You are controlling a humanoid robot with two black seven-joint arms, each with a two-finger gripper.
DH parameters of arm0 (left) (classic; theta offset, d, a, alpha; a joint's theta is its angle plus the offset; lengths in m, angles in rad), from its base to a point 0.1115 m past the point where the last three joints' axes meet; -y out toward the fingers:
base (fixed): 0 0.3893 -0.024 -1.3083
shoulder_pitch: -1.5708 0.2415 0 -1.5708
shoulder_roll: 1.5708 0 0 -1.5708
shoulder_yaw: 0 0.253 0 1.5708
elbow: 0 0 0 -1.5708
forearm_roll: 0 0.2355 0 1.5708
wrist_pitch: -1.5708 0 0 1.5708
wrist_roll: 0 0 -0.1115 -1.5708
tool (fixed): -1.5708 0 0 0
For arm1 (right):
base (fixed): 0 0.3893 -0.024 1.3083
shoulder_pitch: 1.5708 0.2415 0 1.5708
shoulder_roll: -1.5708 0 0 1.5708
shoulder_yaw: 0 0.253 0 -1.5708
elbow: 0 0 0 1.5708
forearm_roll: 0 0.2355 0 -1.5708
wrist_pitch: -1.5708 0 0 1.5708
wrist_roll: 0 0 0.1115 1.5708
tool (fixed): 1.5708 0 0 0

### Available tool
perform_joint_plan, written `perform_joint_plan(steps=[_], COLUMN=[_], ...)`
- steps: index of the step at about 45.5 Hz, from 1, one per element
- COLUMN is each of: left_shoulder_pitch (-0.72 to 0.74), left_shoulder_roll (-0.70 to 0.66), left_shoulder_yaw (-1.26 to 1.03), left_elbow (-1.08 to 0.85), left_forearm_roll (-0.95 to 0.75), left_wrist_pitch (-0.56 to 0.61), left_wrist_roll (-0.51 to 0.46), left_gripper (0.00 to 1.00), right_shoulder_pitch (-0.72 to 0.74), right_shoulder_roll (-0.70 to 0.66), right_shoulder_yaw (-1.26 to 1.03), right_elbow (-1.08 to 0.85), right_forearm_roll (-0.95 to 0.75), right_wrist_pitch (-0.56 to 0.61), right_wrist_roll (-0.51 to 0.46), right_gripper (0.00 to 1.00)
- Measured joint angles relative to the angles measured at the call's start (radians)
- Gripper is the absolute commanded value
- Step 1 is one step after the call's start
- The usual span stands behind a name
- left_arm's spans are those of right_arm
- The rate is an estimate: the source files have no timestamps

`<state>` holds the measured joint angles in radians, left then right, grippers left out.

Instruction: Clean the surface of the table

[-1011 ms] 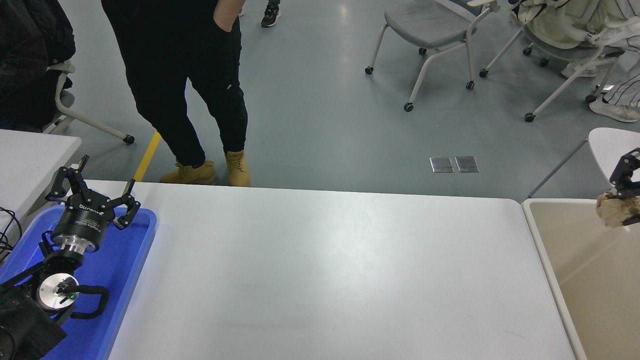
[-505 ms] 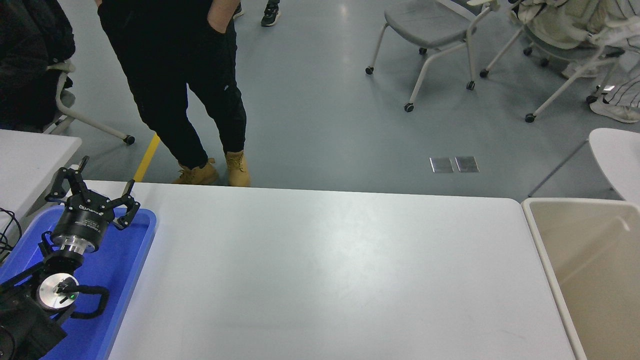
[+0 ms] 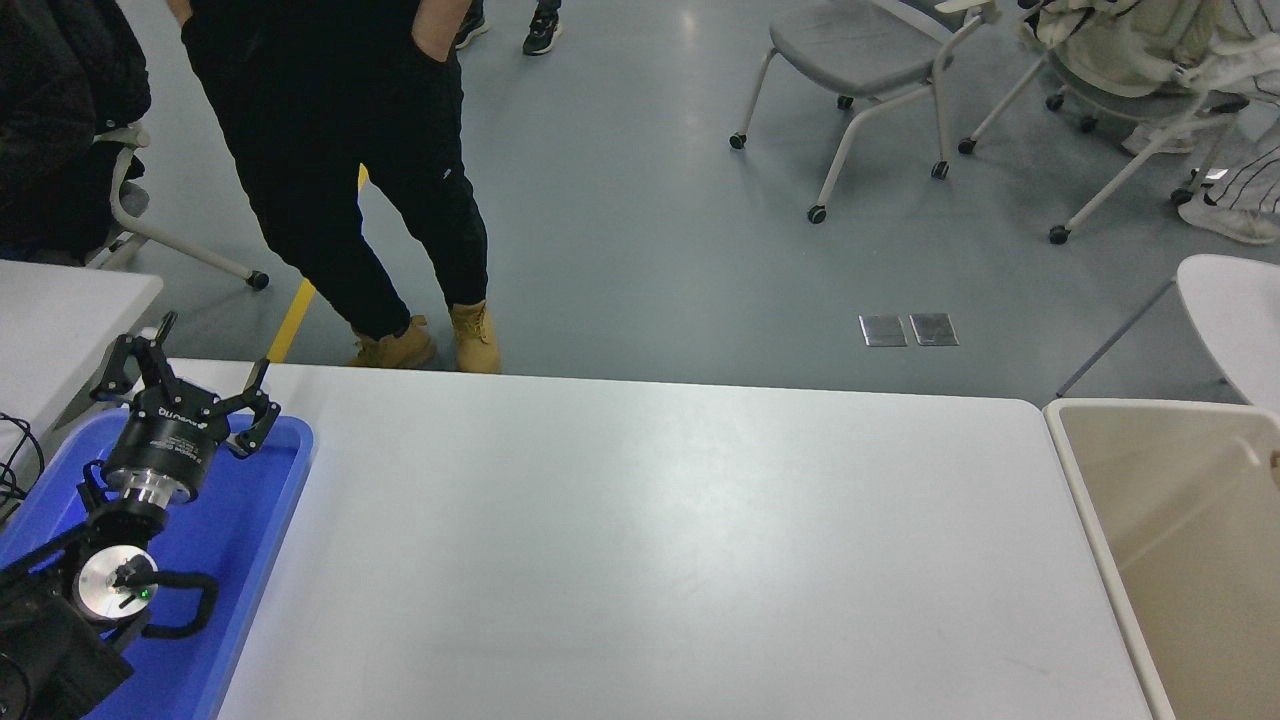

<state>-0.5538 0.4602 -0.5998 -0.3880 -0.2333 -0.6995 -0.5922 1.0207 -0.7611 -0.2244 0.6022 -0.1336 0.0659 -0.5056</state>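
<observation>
The table surface (image 3: 660, 540) is a wide matte white tabletop with rounded corners that fills the lower middle of the head view. Nothing lies on it. My left gripper (image 3: 190, 375) is parked at the lower left above a blue tray (image 3: 255, 500), with its fingers spread open and empty. My right arm and gripper are out of view.
A beige bin (image 3: 1190, 540) stands against the table's right edge. A person in black trousers and tan boots (image 3: 380, 200) stands at the far side, left of centre. A smaller white tabletop (image 3: 1235, 305) is at the right, another white table (image 3: 60, 320) at the left. Wheeled chairs (image 3: 860, 70) stand behind.
My right gripper, holding a crumpled beige wad over the bin one second ago, has left the view. The person has shifted slightly to the left. My left arm has not moved.
</observation>
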Motion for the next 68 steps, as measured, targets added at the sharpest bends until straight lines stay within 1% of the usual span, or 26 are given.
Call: perform_joint_plan(steps=[9,15,17,20,29,35,36,38,46,56,63,68], left_shoulder_pitch=[0.0,0.0,0.0,0.0,0.0,0.0,0.0,0.0,0.0,0.0,0.0,0.0], left_shoulder_roll=[0.0,0.0,0.0,0.0,0.0,0.0,0.0,0.0,0.0,0.0,0.0,0.0], left_shoulder_yaw=[0.0,0.0,0.0,0.0,0.0,0.0,0.0,0.0,0.0,0.0,0.0,0.0], left_elbow=[0.0,0.0,0.0,0.0,0.0,0.0,0.0,0.0,0.0,0.0,0.0,0.001], left_forearm_roll=[0.0,0.0,0.0,0.0,0.0,0.0,0.0,0.0,0.0,0.0,0.0,0.0], left_wrist_pitch=[0.0,0.0,0.0,0.0,0.0,0.0,0.0,0.0,0.001,0.001,0.001,0.001], left_wrist_roll=[0.0,0.0,0.0,0.0,0.0,0.0,0.0,0.0,0.0,0.0,0.0,0.0], left_gripper=[1.0,1.0,1.0,1.0,1.0,1.0,1.0,1.0,1.0,1.0,1.0,1.0], right_shoulder_pitch=[-0.11,-0.157,-0.169,-0.182,-0.206,-0.219,-0.222,-0.225,-0.236,-0.252,-0.259,-0.263], right_shoulder_roll=[0.132,0.193,0.211,0.231,0.267,0.283,0.286,0.289,0.301,0.306,0.307,0.308], right_shoulder_yaw=[0.094,0.16,0.188,0.23,0.369,0.459,0.474,0.493,0.55,0.569,0.572,0.572], right_elbow=[-0.169,-0.242,-0.264,-0.289,-0.331,-0.339,-0.339,-0.34,-0.336,-0.329,-0.328,-0.331], right_forearm_roll=[0.001,0.007,0.008,0.01,0.014,0.016,0.016,0.017,0.018,0.018,0.017,0.017], right_wrist_pitch=[-0.006,-0.013,-0.017,-0.025,-0.04,-0.044,-0.044,-0.044,-0.039,0.0,0.03,0.038], right_wrist_roll=[0.032,0.05,0.055,0.061,0.076,0.107,0.116,0.13,0.241,0.365,0.421,0.442], right_gripper=[0.0,0.04,0.06,0.1,0.1,0.12,0.13,0.18,0.21,0.21,0.21,0.21])
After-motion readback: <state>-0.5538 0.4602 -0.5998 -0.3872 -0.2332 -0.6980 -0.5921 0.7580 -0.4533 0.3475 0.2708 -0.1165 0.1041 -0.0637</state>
